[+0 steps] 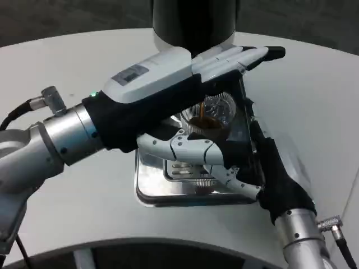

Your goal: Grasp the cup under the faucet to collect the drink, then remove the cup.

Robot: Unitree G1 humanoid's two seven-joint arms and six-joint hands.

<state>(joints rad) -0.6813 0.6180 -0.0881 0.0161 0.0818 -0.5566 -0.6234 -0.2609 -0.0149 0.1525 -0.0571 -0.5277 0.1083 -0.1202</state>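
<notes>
Your left hand (185, 73) reaches in from the left across the white round counter (314, 101), its fingers stretched flat and together toward the black cylindrical drink dispenser (193, 22), gripping nothing. Just below it, the clear ribbed plastic cup (212, 115) stands on the shiny steel drip tray (168, 193) under the faucet, with brown drink in it and a thin stream falling in. Your right hand (247, 162) comes from the lower right, fingers open beside the cup.
</notes>
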